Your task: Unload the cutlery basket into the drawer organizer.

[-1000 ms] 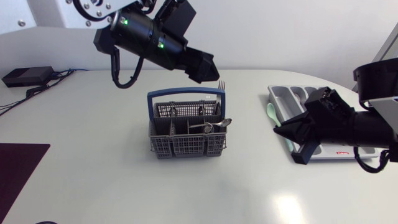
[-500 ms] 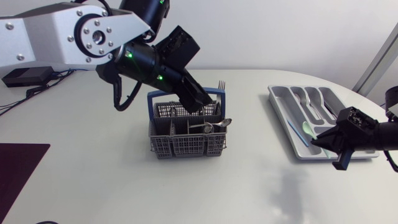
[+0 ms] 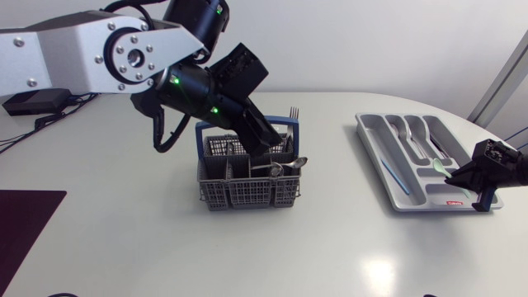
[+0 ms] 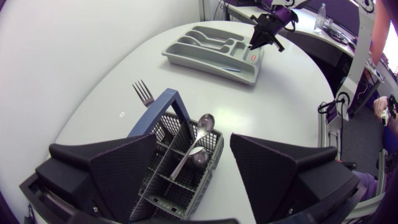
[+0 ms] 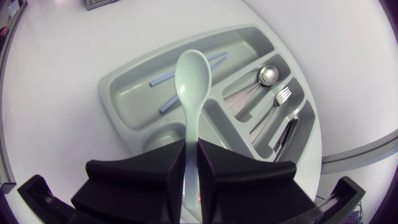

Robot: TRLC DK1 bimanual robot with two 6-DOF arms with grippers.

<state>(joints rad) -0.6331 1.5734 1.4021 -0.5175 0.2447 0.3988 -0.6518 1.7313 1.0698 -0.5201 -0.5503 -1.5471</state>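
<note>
The grey cutlery basket (image 3: pixel 247 194) with a blue handle (image 4: pixel 166 103) stands mid-table. It holds two metal spoons (image 4: pixel 198 138) and a fork (image 3: pixel 293 112) standing up at its far side. My left gripper (image 3: pixel 272 140) hangs open just above the basket, fingers wide to either side of the spoons (image 3: pixel 286 167). The grey drawer organizer (image 3: pixel 364 125) lies at the right. My right gripper (image 3: pixel 464 176) is over its near right end, shut on a pale green spoon (image 5: pixel 193 78) that points out over the compartments.
The organizer (image 5: pixel 109 99) holds a light blue stick (image 5: pixel 180 84) in its long compartment, and a metal spoon (image 5: pixel 268 74), a fork (image 5: pixel 283 94) and a knife in the others. A dark mat (image 3: pixel 21 219) lies at the table's left front edge.
My right arm has carried the green spoon rightward, from the organizer's left side across to its near right end. My left arm has come down over the basket.
</note>
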